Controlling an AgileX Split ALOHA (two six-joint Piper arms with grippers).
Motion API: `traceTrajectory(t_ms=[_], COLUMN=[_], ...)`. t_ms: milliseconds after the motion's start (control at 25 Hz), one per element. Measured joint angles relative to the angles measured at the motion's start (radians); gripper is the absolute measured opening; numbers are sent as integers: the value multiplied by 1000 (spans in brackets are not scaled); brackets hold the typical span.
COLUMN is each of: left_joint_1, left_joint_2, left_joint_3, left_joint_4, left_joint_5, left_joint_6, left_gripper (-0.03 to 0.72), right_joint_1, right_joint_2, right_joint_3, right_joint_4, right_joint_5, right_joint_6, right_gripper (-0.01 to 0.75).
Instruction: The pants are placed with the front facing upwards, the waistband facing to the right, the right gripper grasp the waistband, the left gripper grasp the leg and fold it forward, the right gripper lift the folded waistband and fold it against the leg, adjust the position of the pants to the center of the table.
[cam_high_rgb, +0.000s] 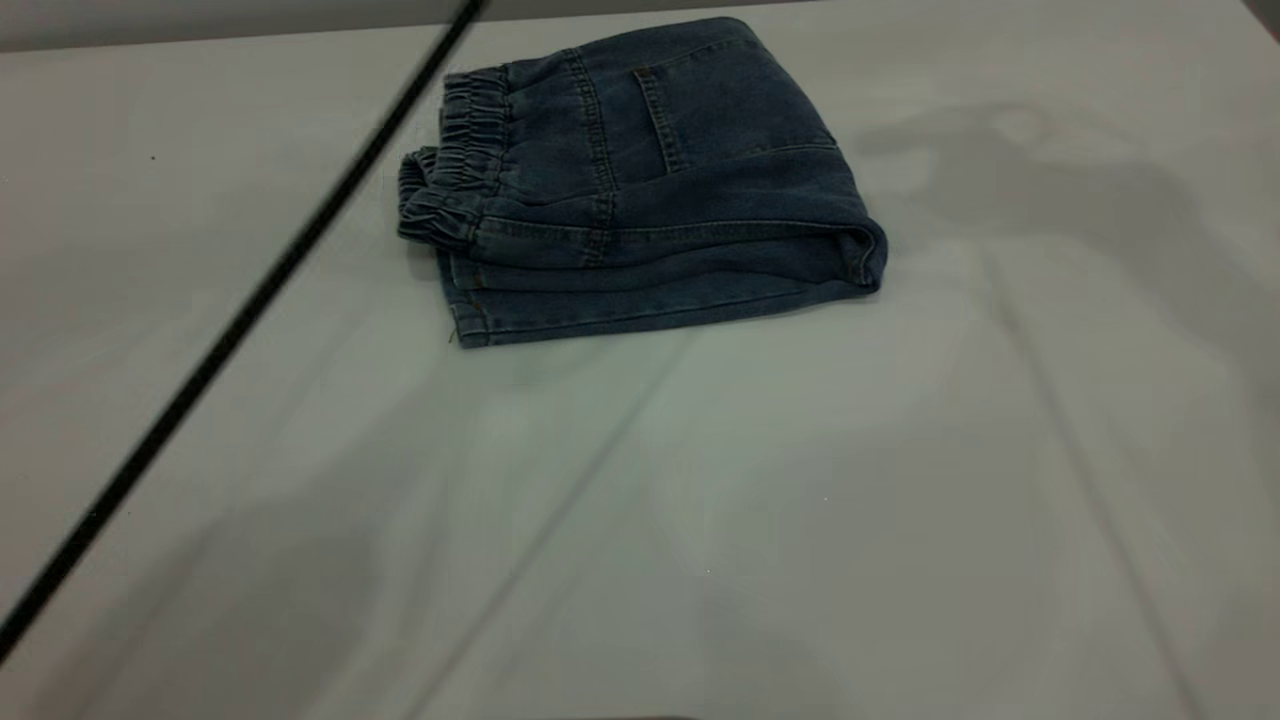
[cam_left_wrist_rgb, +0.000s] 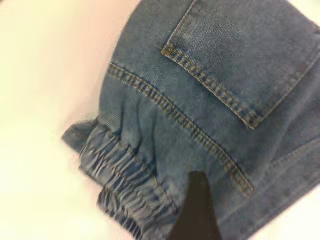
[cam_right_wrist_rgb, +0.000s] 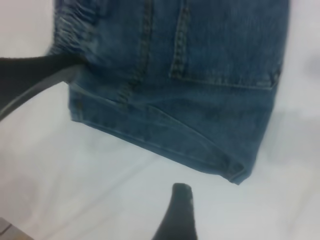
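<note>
- Exterior view: the pants (cam_high_rgb: 650, 180) lie folded in a compact stack on the white tabletop (cam_high_rgb: 700, 500), toward the far edge and roughly mid-width. The back patch pocket (cam_high_rgb: 730, 110) faces up. The waistband (cam_high_rgb: 455, 165) forms the stack's left edge, gathered and wrinkled. The folded edge is at the right. A black cable (cam_high_rgb: 250, 310) crosses the left part of the view diagonally. Neither gripper is visible here.
- Left wrist view: the left gripper (cam_left_wrist_rgb: 197, 210) shows as one black pointed finger over the denim, just beside the waistband (cam_left_wrist_rgb: 125, 185) and below the tan-stitched seam. The pocket corner (cam_left_wrist_rgb: 240, 75) is well apart from the tip. Whether the fingers are spread or closed: cannot tell.
- Right wrist view: the right gripper (cam_right_wrist_rgb: 177, 212) shows one dark fingertip over bare tabletop (cam_right_wrist_rgb: 100, 190), apart from the pants' (cam_right_wrist_rgb: 190, 90) hem edge and gripping nothing. Finger spread: open. A second black finger (cam_right_wrist_rgb: 35, 75) hangs above the waistband corner (cam_right_wrist_rgb: 70, 30).
</note>
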Motion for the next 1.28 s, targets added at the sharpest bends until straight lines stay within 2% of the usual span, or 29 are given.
traceTrajectory(t_ms=[160, 280, 840, 1080, 1280], left_joint_1=[0, 0, 0, 0, 0], left_joint_2=[-173, -332, -1286, -1642, -1835], left_joint_3=[146, 314, 996, 1209, 1373], left_joint_4=[23, 57, 71, 71, 28], left_joint_5=[0, 0, 0, 0, 0], left_joint_6=[-13, -43, -139, -145, -136], left_gripper=[556, 554, 554, 554, 554], right_joint_1=[0, 0, 0, 0, 0], right_joint_2=[-160, -323, -1235, -1562, -1735], right_joint_3=[10, 72, 606, 799, 921], right_joint_4=[-36, -38, -112, -148, -149], right_joint_5=[8, 11, 42, 53, 53], right_joint_6=[50, 61, 112, 184, 210], right_gripper=[587, 587, 587, 587, 587])
